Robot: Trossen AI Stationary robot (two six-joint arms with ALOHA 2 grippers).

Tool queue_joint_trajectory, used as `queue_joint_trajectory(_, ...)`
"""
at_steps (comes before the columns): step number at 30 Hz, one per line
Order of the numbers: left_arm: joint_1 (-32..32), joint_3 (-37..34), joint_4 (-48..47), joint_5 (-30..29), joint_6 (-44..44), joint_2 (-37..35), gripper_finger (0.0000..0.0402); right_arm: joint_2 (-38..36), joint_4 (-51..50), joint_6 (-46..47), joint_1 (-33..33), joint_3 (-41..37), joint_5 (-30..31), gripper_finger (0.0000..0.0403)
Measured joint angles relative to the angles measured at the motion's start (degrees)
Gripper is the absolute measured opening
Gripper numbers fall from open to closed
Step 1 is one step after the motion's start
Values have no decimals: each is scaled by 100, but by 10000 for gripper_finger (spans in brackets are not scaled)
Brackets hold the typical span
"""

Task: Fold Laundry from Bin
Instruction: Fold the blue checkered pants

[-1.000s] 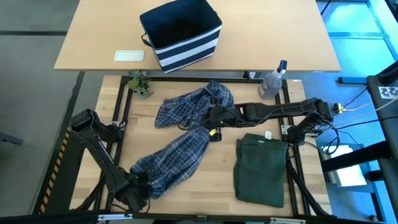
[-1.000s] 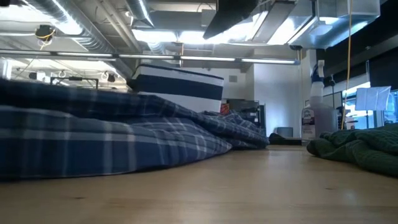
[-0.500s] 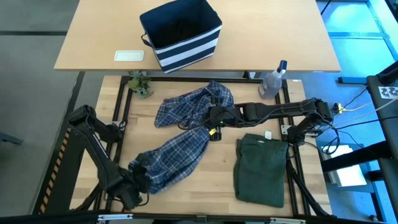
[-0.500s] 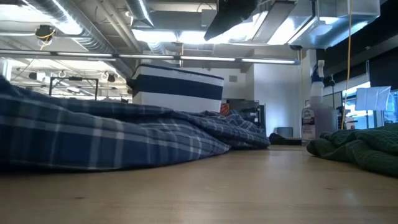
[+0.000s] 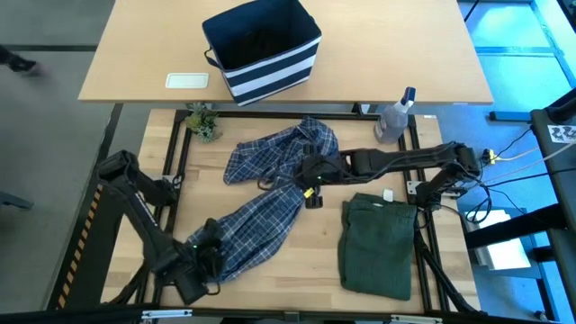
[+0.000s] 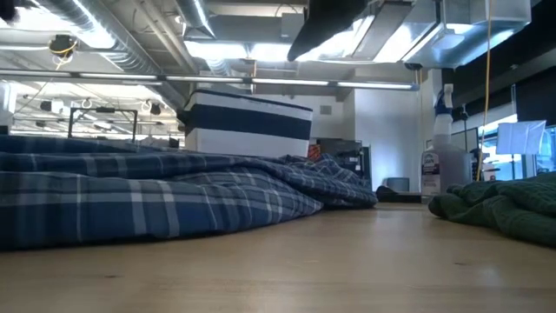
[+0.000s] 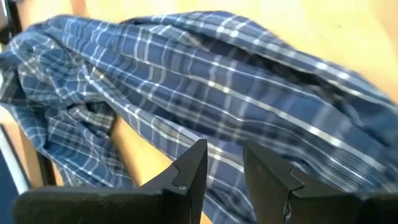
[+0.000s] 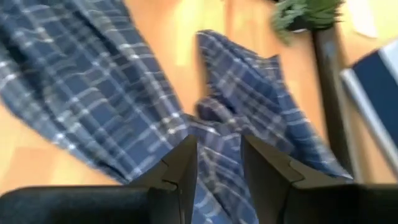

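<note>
1. A blue-and-white plaid shirt (image 5: 270,193) lies spread in a long diagonal across the slatted wooden table (image 5: 315,247), running from the near left up to the far middle.
2. The left gripper (image 5: 209,258) sits at the shirt's near-left end. In its wrist view the fingers stand apart with plaid cloth showing in the gap; whether they pinch it cannot be told.
3. The right gripper (image 5: 310,169) reaches in from the right over the shirt's middle. Its fingers are also parted above cloth, and a grip cannot be confirmed.
4. A dark olive-green garment (image 5: 378,245) lies folded at the near right, apart from the shirt.
5. The bin (image 5: 263,49), navy with white stripes, stands on the far table with something dark inside.
6. The shirt looks light, limp and wrinkle-prone; it will likely sag and slide, so edges, corners or the collar seem the best holds.
</note>
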Motion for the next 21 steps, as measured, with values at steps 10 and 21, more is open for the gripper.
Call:
queue_joint_trajectory(10,578,-1155,2068,43,700,0,98,105,666,-36,-206,-1038,-221,42)
queue_joint_trajectory(21,1044,-1821,3401,1338,714,0,98,109,2040,201,-1051,-2236,-803,15)
